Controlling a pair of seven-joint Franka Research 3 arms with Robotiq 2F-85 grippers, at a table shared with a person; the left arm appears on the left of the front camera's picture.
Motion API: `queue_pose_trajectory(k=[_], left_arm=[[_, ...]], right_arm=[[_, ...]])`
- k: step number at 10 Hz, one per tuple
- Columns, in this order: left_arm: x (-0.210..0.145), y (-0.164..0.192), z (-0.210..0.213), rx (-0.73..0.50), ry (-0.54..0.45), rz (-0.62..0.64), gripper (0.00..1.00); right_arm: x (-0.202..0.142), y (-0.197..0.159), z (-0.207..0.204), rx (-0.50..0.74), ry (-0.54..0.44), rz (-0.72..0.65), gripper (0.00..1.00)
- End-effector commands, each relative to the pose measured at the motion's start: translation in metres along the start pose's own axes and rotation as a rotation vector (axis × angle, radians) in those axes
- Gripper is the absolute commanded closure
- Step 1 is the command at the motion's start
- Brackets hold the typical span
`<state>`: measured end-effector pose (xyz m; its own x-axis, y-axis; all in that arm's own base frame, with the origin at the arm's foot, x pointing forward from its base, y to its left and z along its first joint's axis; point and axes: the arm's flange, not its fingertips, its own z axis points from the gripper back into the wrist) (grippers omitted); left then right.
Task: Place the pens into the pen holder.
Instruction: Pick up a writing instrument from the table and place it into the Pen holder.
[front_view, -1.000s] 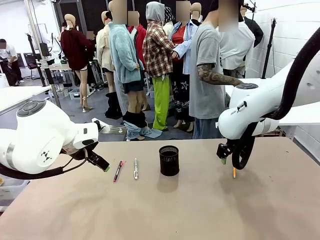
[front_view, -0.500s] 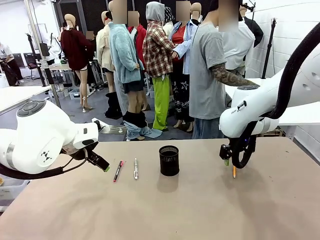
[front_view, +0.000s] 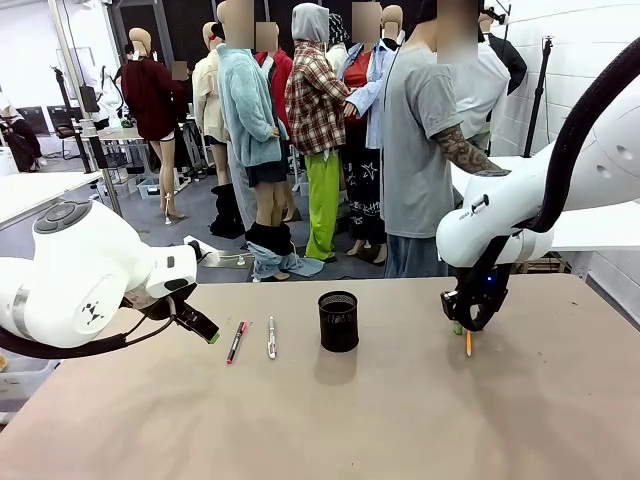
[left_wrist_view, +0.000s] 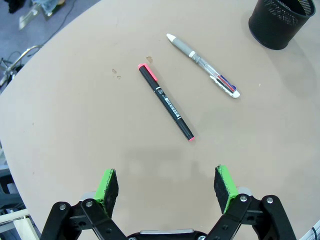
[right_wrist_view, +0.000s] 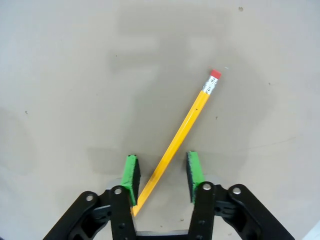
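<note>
2 pincers, right pincer (right_wrist_view: 161, 164) half-open astride the pencil (right_wrist_view: 189, 120), pads not clamped, left pincer (left_wrist_view: 165, 177) spread wide, empty

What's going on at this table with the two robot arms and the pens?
The right gripper is down over the pencil, fingers on either side, not yet gripping it. The left gripper hangs open above the black pen and the silver pen lying on the table. The mesh cup stands mid-table with no pen in it.
</note>
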<state>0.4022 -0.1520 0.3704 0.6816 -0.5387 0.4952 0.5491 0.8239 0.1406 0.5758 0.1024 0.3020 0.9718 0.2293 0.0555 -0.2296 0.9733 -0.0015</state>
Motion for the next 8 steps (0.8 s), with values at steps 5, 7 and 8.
queue_pose_trajectory(k=[5, 7, 8], left_arm=[[0.0, 0.001, 0.001, 0.001, -0.002, 0.003, 0.0], [0.0, 0.001, 0.001, 0.001, -0.002, 0.003, 0.0], [0.0, 0.001, 0.001, 0.001, -0.002, 0.003, 0.0]], right_arm=[[0.011, 0.005, 0.004, 0.021, 0.083, 0.112, 1.0], [0.008, 0.017, 0.016, 0.071, 0.057, 0.225, 1.0], [0.003, 0.025, 0.028, 0.116, 0.028, 0.3, 1.0]])
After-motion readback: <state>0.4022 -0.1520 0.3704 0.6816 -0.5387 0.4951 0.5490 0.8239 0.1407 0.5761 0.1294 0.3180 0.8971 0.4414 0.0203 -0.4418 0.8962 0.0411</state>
